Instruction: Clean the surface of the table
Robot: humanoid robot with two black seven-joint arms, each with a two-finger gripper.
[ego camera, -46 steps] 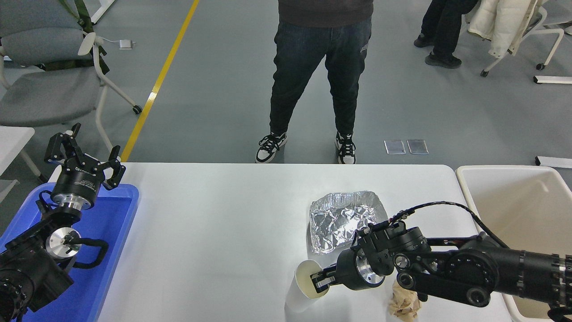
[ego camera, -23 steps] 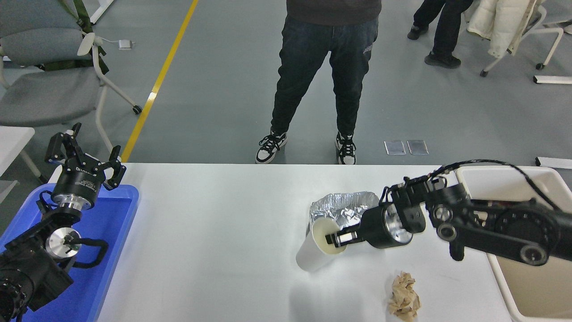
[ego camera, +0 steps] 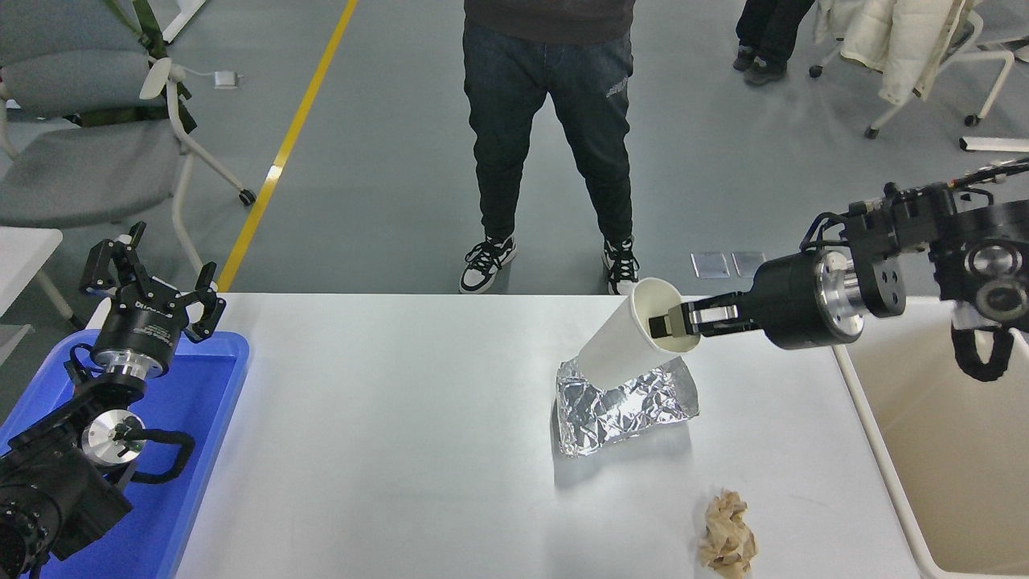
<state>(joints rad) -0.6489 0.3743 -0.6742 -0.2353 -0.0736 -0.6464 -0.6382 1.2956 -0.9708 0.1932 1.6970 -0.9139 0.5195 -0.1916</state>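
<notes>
My right gripper (ego camera: 674, 324) is raised above the white table surface (ego camera: 386, 434), shut on the rim of a white paper cup (ego camera: 623, 342). One finger is inside the cup's mouth and the cup tilts, its base pointing down and left. Below it a crumpled sheet of aluminium foil (ego camera: 623, 402) lies on the table. A crumpled brown paper ball (ego camera: 727, 537) rests near the front edge. My left gripper (ego camera: 153, 281) is parked at the lower left above the blue tray, fingers spread open and holding nothing.
A blue plastic tray (ego camera: 205, 418) sits at the table's left end. A beige plastic tub (ego camera: 957, 450) stands off the right end. A person (ego camera: 551, 121) stands at the far side; grey chairs (ego camera: 88, 137) are at the upper left.
My right arm has lifted the paper cup off the table and carried it up and to the right, above the foil. The brown paper ball is now uncovered. The left arm has not moved.
</notes>
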